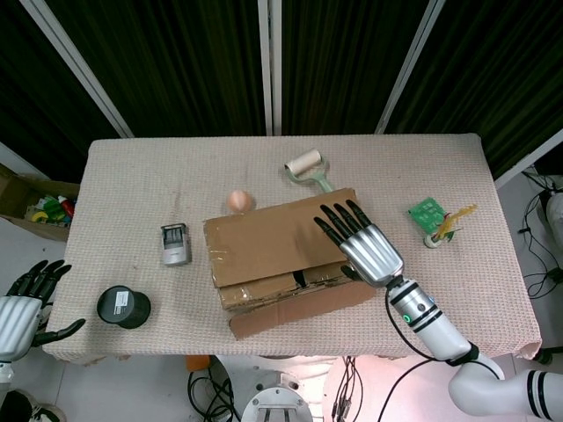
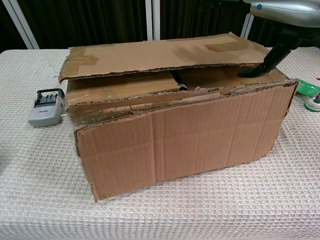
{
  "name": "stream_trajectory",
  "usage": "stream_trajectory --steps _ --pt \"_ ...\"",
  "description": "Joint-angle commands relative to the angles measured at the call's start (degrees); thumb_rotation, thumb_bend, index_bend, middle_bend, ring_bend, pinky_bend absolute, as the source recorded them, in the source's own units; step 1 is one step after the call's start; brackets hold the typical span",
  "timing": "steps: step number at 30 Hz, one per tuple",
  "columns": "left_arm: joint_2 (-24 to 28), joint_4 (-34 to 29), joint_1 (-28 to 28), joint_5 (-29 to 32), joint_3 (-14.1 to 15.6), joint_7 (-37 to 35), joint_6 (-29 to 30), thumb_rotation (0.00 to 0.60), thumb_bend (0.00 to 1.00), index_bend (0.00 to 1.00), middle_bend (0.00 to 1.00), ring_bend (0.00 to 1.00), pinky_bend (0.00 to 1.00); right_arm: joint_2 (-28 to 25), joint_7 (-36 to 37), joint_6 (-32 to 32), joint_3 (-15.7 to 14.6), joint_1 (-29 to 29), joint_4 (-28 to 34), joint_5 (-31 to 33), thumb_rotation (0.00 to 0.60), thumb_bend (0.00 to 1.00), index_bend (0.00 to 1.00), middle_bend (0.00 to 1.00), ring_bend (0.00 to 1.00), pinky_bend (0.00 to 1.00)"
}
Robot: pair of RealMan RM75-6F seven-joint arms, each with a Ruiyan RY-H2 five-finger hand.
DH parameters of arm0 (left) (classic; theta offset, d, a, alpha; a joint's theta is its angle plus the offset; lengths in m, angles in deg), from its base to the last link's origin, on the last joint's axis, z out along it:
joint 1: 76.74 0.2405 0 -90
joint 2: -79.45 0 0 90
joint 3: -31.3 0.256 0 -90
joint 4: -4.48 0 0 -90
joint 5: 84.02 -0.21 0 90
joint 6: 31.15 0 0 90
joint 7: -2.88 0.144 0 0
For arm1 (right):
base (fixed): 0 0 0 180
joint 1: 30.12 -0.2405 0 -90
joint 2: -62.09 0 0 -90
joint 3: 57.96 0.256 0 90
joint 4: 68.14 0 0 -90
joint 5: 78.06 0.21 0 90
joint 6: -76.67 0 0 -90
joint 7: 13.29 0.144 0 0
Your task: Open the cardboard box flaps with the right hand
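Note:
The brown cardboard box (image 1: 281, 255) lies in the middle of the table, seen close up in the chest view (image 2: 180, 135). Its long top flap (image 2: 160, 52) sits slightly raised over the torn inner flaps. My right hand (image 1: 362, 244) rests over the right end of that flap, fingers spread and straight on top. In the chest view its dark thumb (image 2: 260, 65) reaches down under the flap's front edge onto the inner flap. Off the table's lower left corner, my left hand (image 1: 22, 303) hangs open and holds nothing.
A lint roller (image 1: 308, 167) and a small orange ball (image 1: 237, 200) lie behind the box. A grey device (image 1: 175, 243) and a black cylinder (image 1: 123, 307) stand to its left. A green board (image 1: 427, 212) and a small cup (image 1: 435, 236) are on the right.

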State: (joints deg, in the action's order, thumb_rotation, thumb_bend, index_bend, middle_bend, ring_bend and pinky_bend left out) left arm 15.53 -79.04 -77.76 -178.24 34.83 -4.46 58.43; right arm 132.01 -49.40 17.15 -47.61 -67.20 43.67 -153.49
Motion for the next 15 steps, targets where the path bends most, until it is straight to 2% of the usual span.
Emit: stream_trajectory --steps 1,3,10,15 --pt "-0.3 0.7 0.1 0.3 0.0 -0.8 0.0 0.001 0.0 0.12 0.11 0.05 0.19 1.9 -1.9 0.3 0.4 -1.4 -1.2 1.7 0.6 0.16 0.0 0.0 0.0 0.0" --pt "-0.3 1.1 0.3 0.2 0.0 -1.3 0.5 0.0 0.0 0.12 0.11 0.05 0.19 3.3 -3.4 0.1 1.1 -2.5 -1.8 2.6 0.6 0.18 0.0 0.0 0.0 0.0" --pt "-0.2 2.0 0.5 0.5 0.0 -2.3 0.4 0.0 0.0 0.12 0.11 0.05 0.19 5.6 -8.5 -1.3 5.0 -6.6 -1.7 4.9 0.6 0.43 0.0 0.0 0.0 0.0" --pt "-0.1 2.6 0.4 1.3 -0.3 -3.4 -0.1 0.0 0.0 0.12 0.11 0.05 0.19 7.3 -12.4 -0.3 8.6 -11.4 -3.4 8.7 0.6 0.44 0.0 0.0 0.0 0.0"
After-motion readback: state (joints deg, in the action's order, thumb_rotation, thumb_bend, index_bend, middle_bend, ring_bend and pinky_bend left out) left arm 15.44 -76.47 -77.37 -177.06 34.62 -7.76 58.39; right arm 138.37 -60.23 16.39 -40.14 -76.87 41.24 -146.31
